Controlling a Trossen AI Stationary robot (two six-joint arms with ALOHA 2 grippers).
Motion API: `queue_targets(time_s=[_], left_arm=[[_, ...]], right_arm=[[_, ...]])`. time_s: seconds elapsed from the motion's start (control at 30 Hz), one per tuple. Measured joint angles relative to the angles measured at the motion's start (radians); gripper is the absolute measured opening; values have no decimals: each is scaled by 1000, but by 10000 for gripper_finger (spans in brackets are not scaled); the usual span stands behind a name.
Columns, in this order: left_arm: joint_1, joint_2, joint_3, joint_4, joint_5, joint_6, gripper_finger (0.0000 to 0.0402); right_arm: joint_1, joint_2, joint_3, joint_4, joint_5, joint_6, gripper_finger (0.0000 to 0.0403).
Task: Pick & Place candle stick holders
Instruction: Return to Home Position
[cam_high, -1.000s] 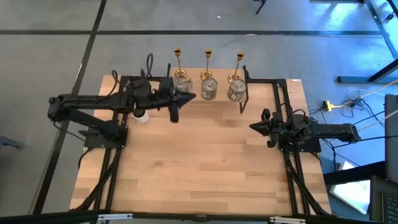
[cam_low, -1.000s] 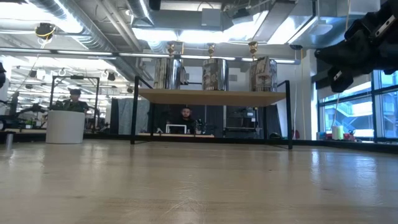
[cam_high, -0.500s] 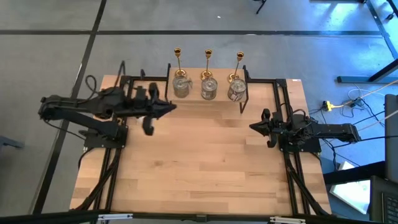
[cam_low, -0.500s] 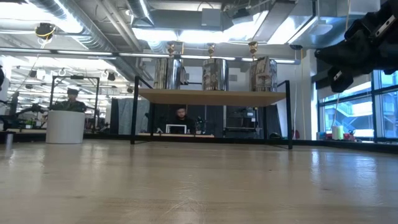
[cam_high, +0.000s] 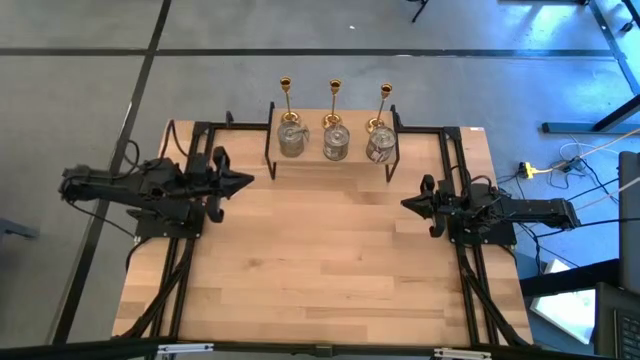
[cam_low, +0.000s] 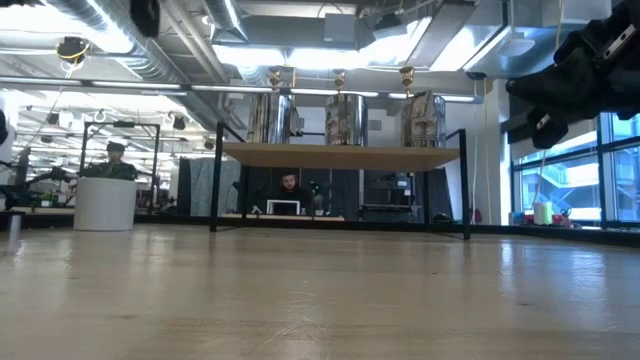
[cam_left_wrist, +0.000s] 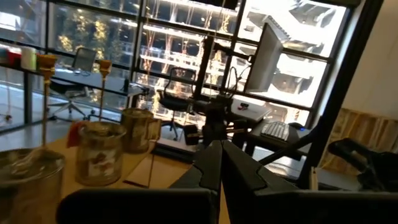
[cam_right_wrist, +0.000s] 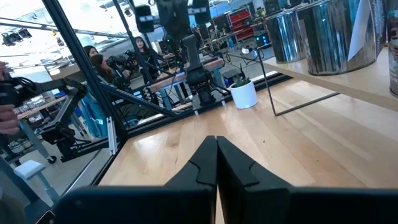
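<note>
1. A light wooden bench (cam_high: 320, 270) is seen from above, with one dark robot arm at each side.
2. At the bench's far edge stands a low wooden shelf on a black metal frame (cam_low: 340, 155).
3. Three squat round silvery-glass candle holders (cam_high: 335, 143) stand on the shelf in a row, side by side and not touching.
4. Three shiny gold candle stick holders with slim tall stems (cam_high: 335, 98) stand on the same shelf, one behind each silvery holder. From bench level, only their tops show above the silvery row.
5. The left tool (cam_high: 245, 181) is held above the bench's left side, near the shelf's left end but apart from it, pointing toward the middle. Its two dark fingers (cam_left_wrist: 208, 168) are pressed together with nothing between them.
6. The right tool (cam_high: 406, 203) is held above the bench's right side, near the shelf's right end, pointing toward the middle. Its fingers (cam_right_wrist: 202, 165) are also pressed together and empty.
7. A small white pot with a green plant (cam_right_wrist: 244, 94) stands on the bench, left of the shelf.
8. A person (cam_low: 290, 186) sits in the room beyond the bench.
</note>
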Motion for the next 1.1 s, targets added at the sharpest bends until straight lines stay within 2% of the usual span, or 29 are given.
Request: queue_targets(time_s=[0.2,0.53,0.9,1.1], left_arm=[[0,-119,-124,1,-75,50,2],[0,-277,-264,14,-160,43,2],[0,-426,-420,86,-168,43,2],[0,-465,-473,112,-168,43,2]], right_arm=[[0,0,0,0,1,0,1],[0,0,0,0,2,0,1],[0,0,0,0,1,0,1],[0,0,0,0,1,0,1]])
